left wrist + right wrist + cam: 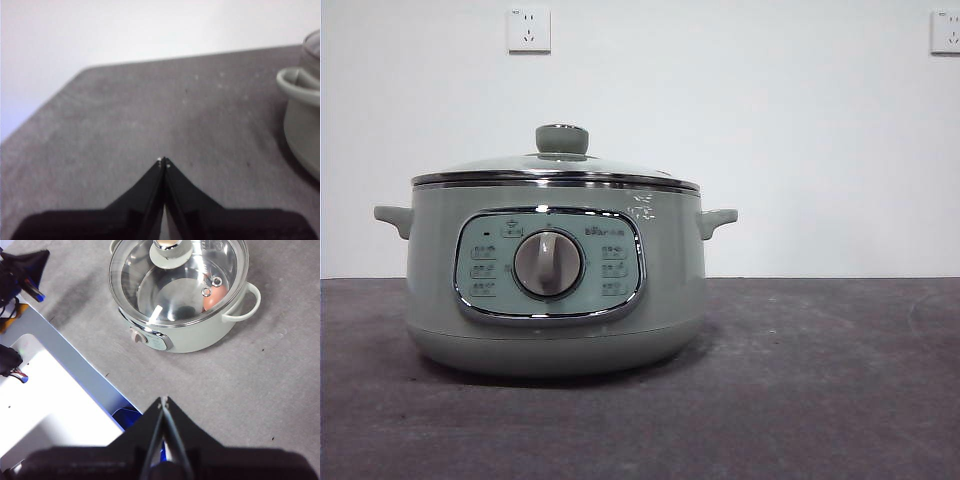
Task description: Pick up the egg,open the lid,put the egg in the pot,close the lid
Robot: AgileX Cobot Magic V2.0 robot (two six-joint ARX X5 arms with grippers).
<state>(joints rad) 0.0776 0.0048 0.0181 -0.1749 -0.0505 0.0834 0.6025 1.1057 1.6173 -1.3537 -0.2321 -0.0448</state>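
The pot sits on the grey surface with its dial facing the front camera, and the lid rests closed on its rim. Through the glass, seen from the right wrist, the egg lies inside the pot against its wall. The right gripper hangs high above the surface, clear of the pot, fingers pressed together and holding nothing. The left gripper hovers beside the pot's side handle, fingers also closed and empty.
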